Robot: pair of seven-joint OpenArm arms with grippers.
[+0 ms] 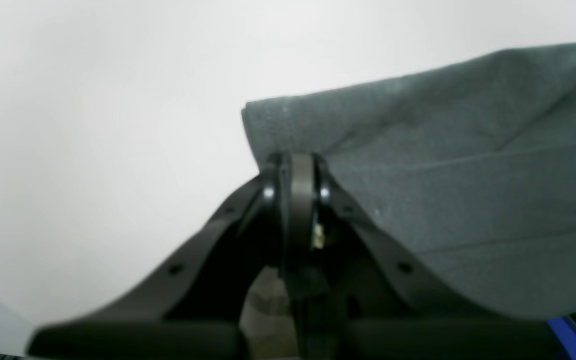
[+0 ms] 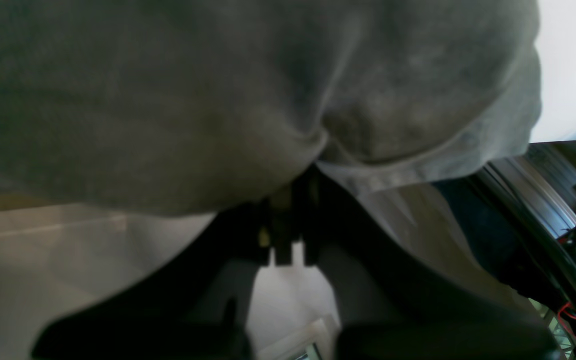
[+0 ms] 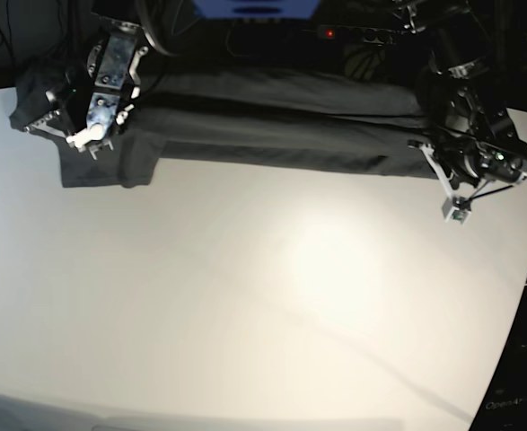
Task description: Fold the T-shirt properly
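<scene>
Base view: T-shirt (image 3: 272,126) stretched as a long dark band along the far edge of the white surface (image 3: 272,305), one arm at each end. Left fingers (image 1: 295,167) pinched fully together on a folded corner of the cloth, the rest of the fabric running off to their right and lying flat. Right fingers (image 2: 293,192) likewise closed tight, grey cloth bunched directly above them and draping over the tips; exact edge held cannot be made out. Holding both ends at once looks meant to keep the cloth taut and level, so a lengthwise fold lands straight. Judged mid-fold: garment narrowed, not yet folded crosswise. Sleeve end beside the right fingers lies rumpled.
</scene>
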